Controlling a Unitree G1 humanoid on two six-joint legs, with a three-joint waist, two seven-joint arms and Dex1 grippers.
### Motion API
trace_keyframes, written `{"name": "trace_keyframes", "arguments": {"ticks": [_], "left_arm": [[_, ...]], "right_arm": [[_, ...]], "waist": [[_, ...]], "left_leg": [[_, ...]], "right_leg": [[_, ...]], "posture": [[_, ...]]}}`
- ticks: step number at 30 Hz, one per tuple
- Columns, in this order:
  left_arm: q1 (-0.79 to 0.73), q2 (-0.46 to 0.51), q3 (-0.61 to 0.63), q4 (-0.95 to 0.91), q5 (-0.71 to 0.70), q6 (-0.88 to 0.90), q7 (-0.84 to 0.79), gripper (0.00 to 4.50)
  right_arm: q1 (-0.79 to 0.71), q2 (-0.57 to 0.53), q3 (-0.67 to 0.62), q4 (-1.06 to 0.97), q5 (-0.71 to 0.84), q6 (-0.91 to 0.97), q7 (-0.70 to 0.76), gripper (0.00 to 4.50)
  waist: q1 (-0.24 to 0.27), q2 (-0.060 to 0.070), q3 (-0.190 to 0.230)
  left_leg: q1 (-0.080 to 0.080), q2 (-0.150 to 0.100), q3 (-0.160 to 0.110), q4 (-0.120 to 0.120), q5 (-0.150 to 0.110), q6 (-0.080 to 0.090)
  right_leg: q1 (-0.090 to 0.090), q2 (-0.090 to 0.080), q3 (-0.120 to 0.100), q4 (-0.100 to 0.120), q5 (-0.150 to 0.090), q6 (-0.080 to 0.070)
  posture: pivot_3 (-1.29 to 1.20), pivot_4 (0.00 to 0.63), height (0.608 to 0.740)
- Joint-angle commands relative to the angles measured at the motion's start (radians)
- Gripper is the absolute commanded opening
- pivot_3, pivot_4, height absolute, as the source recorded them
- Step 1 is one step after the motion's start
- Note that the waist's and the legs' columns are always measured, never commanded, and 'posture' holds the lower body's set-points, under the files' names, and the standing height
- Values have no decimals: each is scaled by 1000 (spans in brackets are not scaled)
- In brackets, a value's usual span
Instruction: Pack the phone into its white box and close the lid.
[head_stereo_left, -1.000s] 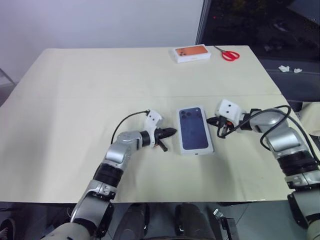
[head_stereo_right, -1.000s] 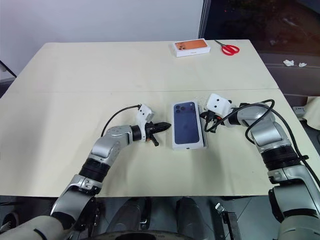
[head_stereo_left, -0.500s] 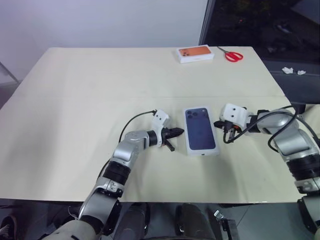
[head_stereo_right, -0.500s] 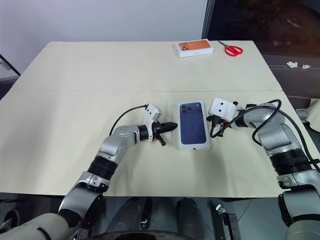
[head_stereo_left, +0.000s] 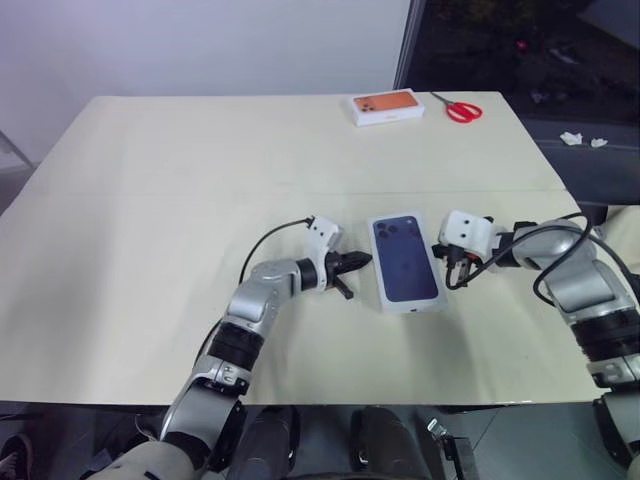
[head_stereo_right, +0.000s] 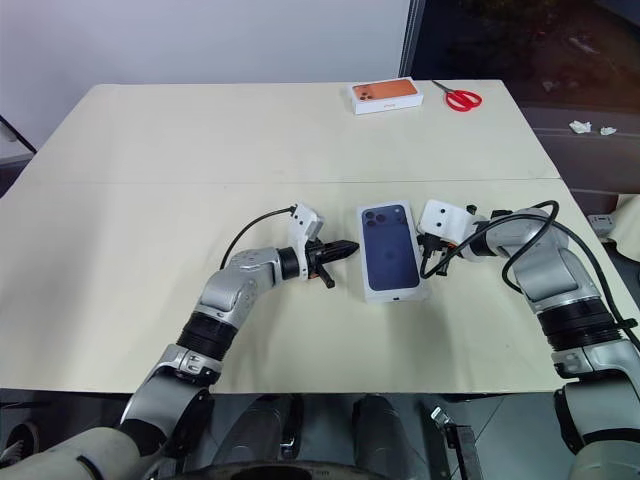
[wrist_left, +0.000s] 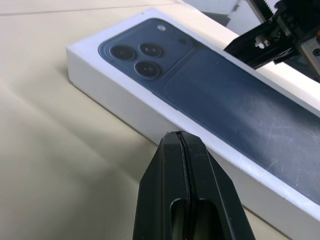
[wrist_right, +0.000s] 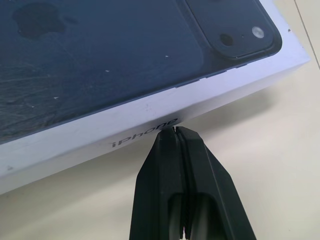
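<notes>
the left gripper (head_stereo_left: 358, 262) sits at the frame's centre in the head views, its black fingers (wrist_left: 186, 190) clenched together with nothing between them. their tip is aimed at the long left side of the closed box and stands just beside it; whether it touches cannot be told.

the right gripper (head_stereo_left: 443, 250) sits right of centre, its fingers (wrist_right: 182, 185) also pressed tight and empty. in the right wrist view their tip comes right up against the white side wall of the box, by the printed lettering; contact looks likely but cannot be confirmed.

between the two grippers, a little right of the middle of the frame, lies the lid (head_stereo_left: 405, 258), face up, showing its dark blue phone picture with the camera cluster at the far end. it is seated down over the white box (wrist_left: 150, 117), so the two read as one closed white pack lying flat on the worktop (head_stereo_left: 150, 200), slightly turned so its far end leans left. the phone itself is hidden.

towards the top of the frame, right of centre, a white box with an orange face (head_stereo_left: 385, 105) lies near the far edge of the worktop, and a pair of red-handled scissors (head_stereo_left: 458, 108) lies just to its right.
</notes>
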Motion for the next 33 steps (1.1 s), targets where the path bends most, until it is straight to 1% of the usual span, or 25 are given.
{"name": "trace_keyframes", "arguments": {"ticks": [1, 6, 11, 14, 16, 19, 22, 24, 26, 31, 33], "left_arm": [[-4, -6, -1, -40, -11, -12, -2, 0], [-7, -9, 8, -31, -14, -21, 7, 0], [-5, 17, 19, -42, -13, -25, 6, 0], [-1, 28, 29, -52, -22, -20, 7, 0], [1, 34, 33, -57, -23, -18, 10, 0], [5, 41, 39, -64, -19, -18, 14, 0], [11, 47, 41, -71, -21, -12, 17, 0], [18, 50, 38, -77, -19, -11, 18, 0], [30, 52, 35, -88, -19, -4, 22, 0], [57, 54, 25, -128, -20, 14, 26, 0], [62, 54, 24, -137, -20, 21, 27, 0]], "right_arm": [[-11, 4, -5, -16, -4, -14, 3, 37], [-31, -16, -20, 17, -30, -32, -10, 37], [-127, -52, -84, 102, -8, -64, -22, 37], [-171, -18, -131, 120, 42, -68, -37, 37], [-186, 37, -180, 92, 123, -4, -38, 37], [-163, 99, -216, 16, 219, 94, -20, 37], [-101, 145, -207, -32, 255, 143, -34, 37], [-51, 164, -187, -47, 251, 146, -48, 37], [0, 168, -151, -52, 212, 105, -59, 37], [79, 158, -119, 27, 156, 32, -91, 37], [113, 157, -106, 22, 150, 17, -84, 37]], "waist": [[0, 0, 0], [0, 0, 0], [-1, 0, 0], [-4, 0, 0], [-6, 0, 0], [-5, 0, 0], [0, 0, 0], [3, 0, 0], [3, 0, 0], [-1, 0, 0], [-1, 0, 0]], "left_leg": [[0, 0, 0, 0, 0, 0], [0, 0, 0, 0, 0, 0], [0, 0, 1, 0, 1, -1], [0, 0, 1, -1, 1, -1], [0, 1, 1, -1, 1, -1], [0, 1, 0, -1, 1, -1], [0, 1, 0, -1, 0, -1], [0, 1, 0, 0, 0, 0], [-1, 0, 0, 0, 0, 0], [0, 0, 1, 0, 0, 0], [0, 0, 1, 0, 0, 1]], "right_leg": [[0, 0, 0, 0, 0, 0], [0, 0, 0, 0, 0, 0], [-1, 0, 0, 0, 0, 0], [-1, 0, 0, 1, 0, 0], [-1, 0, 0, 1, 0, 0], [-1, 0, 1, 1, 0, 0], [-1, 0, 1, 1, 0, 0], [-1, 0, 1, 1, 0, 0], [-1, -1, 1, 1, 0, 0], [-2, 0, 1, 2, 0, 0], [-1, 0, 1, 2, 0, 0]], "posture": [[0, 150, 740], [0, 150, 740], [0, 150, 740], [0, 150, 740], [0, 150, 740], [0, 150, 740], [0, 150, 740], [0, 150, 740], [0, 150, 740], [0, 150, 740], [0, 150, 740]]}}
